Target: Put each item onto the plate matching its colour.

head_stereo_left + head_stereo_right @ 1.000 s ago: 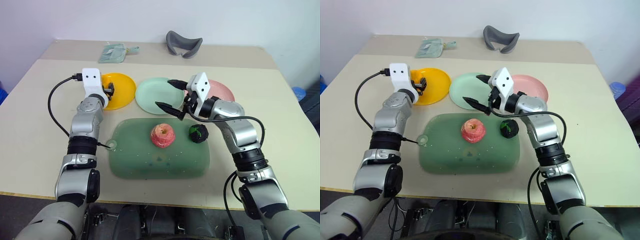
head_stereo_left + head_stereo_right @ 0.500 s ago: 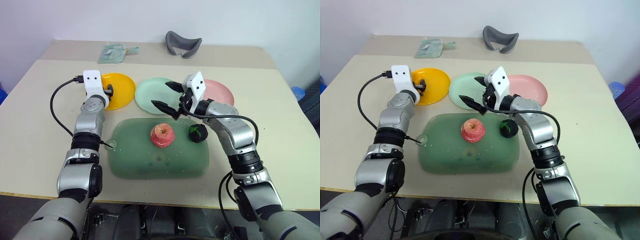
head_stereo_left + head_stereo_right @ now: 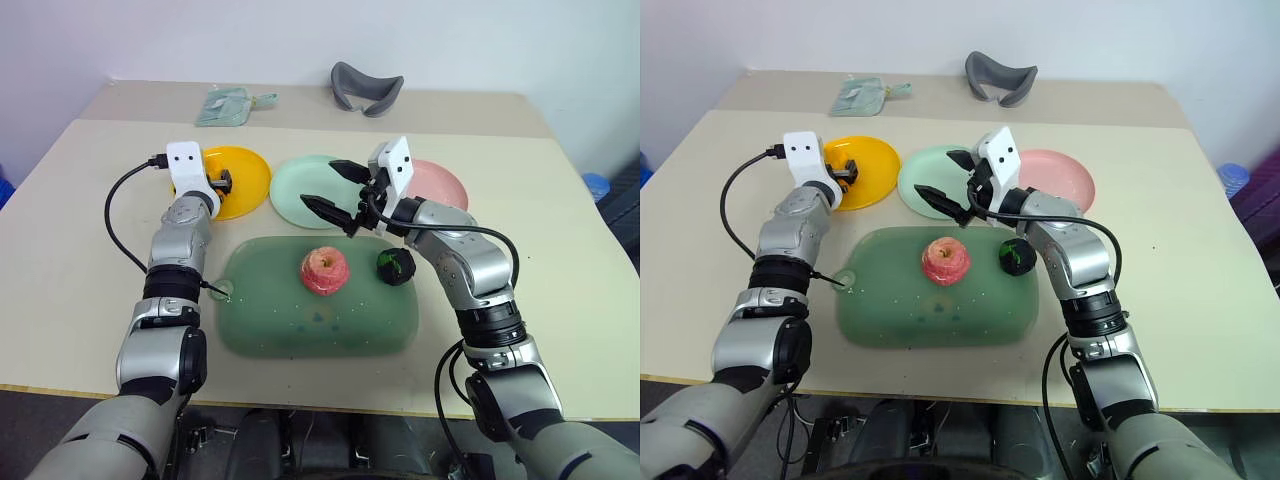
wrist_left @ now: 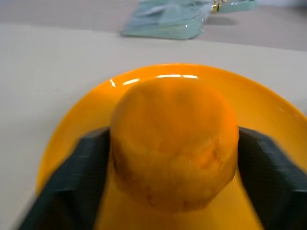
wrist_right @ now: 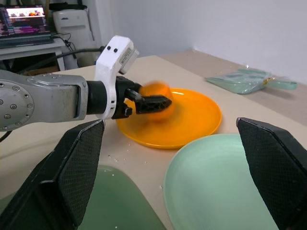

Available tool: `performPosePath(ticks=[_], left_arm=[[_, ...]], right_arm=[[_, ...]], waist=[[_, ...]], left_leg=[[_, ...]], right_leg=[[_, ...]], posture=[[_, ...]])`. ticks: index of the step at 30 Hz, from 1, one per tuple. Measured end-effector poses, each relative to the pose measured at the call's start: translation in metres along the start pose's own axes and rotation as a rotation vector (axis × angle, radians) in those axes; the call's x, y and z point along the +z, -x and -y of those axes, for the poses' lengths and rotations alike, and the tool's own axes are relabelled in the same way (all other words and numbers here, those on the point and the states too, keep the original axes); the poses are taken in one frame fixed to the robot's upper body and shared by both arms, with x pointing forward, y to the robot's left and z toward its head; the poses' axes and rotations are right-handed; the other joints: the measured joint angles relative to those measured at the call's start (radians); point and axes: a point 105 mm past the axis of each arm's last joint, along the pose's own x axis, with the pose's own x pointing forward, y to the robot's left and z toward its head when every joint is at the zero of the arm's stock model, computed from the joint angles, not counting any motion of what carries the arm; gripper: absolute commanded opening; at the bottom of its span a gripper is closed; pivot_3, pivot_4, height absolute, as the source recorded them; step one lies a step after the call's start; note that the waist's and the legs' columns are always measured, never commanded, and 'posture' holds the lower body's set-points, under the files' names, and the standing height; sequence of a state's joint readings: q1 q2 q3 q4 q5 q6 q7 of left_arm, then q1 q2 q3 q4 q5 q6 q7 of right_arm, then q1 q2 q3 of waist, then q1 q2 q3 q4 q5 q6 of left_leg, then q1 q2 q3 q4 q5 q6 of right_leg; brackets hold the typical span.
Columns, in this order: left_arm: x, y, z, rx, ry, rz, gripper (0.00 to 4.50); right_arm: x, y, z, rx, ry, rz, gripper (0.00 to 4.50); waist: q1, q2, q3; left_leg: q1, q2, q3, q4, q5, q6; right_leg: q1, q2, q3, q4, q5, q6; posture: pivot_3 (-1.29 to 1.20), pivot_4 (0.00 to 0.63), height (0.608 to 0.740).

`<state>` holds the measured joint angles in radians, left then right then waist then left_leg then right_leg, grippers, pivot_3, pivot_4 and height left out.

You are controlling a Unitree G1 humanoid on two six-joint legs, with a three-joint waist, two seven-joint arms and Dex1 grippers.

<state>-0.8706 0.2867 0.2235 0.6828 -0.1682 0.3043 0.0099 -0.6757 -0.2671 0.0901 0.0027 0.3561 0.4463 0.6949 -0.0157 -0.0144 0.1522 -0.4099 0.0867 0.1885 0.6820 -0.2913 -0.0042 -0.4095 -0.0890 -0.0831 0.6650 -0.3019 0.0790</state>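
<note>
Since a second ago the right gripper, fingers spread empty, has rolled; the left gripper brackets the roundish orange-yellow lump over the yellow plate, grip unclear.

Beige table against plain white wall; laptop on white desk beyond.
</note>
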Motion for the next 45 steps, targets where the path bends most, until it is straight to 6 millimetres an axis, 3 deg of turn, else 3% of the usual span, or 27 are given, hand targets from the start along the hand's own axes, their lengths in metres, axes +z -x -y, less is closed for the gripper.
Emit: performPosePath(ticks=[6, 11, 17, 26, 31, 42, 45], left_arm=[[0.013, 0.016, 0.004, -0.098, 0.014, 0.067, 4.45], [0.012, 0.06, 0.015, -0.407, -0.074, 0.118, 4.45], [0.011, 0.11, 0.026, -0.727, -0.256, 0.191, 4.45], [-0.012, 0.178, 0.019, -1.16, -0.335, 0.042, 4.45], [-0.019, 0.193, 0.015, -1.216, -0.32, 0.005, 4.45], [-0.022, 0.2, 0.013, -1.233, -0.316, -0.013, 4.45], [-0.025, 0.2, 0.012, -1.223, -0.311, -0.019, 4.5]], right_arm=[[0.001, 0.005, 0.001, 0.01, 0.021, -0.013, 4.5], [-0.006, 0.015, -0.006, 0.059, 0.055, -0.064, 4.5], [-0.027, 0.022, -0.037, 0.242, 0.044, -0.203, 4.5], [-0.045, 0.035, -0.052, 0.343, -0.005, -0.301, 4.5], [-0.05, 0.037, -0.054, 0.35, -0.001, -0.318, 4.5], [-0.073, 0.039, -0.044, 0.283, 0.105, -0.365, 4.5], [-0.073, 0.038, -0.045, 0.285, 0.109, -0.356, 3.69]], waist=[[-0.002, 0.0, 0.0], [-0.006, 0.0, 0.0], [0.001, 0.0, 0.0], [-0.001, 0.001, 0.0], [0.002, 0.001, 0.0], [0.0, 0.001, 0.0], [-0.001, 0.001, 0.0]], left_leg=[[0.0, 0.0, 0.0, 0.0, 0.0, 0.0], [0.0, 0.001, 0.0, -0.001, 0.0, 0.0], [0.0, 0.0, 0.0, 0.0, 0.0, 0.0], [0.0, 0.001, 0.0, -0.001, 0.0, 0.0], [0.0, 0.0, -0.002, -0.001, -0.001, 0.0], [0.0, 0.0, -0.002, -0.001, -0.001, 0.0], [0.0, 0.0, -0.002, -0.001, -0.001, 0.0]], right_leg=[[0.0, 0.0, 0.0, 0.0, 0.0, 0.0], [-0.001, 0.0, 0.0, 0.0, 0.0, 0.0], [0.0, 0.0, 0.0, 0.0, 0.0, 0.0], [-0.001, 0.0, 0.0, 0.0, 0.0, 0.0], [0.0, -0.001, 0.0, 0.0, 0.0, 0.0], [-0.001, -0.001, 0.0, 0.0, 0.0, -0.001], [-0.001, -0.001, 0.0, 0.0, 0.0, -0.001]], posture=[[0.0, 0.15, 0.74], [0.0, 0.15, 0.74], [0.0, 0.15, 0.74], [0.0, 0.15, 0.74], [0.0, 0.15, 0.74], [0.0, 0.15, 0.74], [0.0, 0.15, 0.74]])
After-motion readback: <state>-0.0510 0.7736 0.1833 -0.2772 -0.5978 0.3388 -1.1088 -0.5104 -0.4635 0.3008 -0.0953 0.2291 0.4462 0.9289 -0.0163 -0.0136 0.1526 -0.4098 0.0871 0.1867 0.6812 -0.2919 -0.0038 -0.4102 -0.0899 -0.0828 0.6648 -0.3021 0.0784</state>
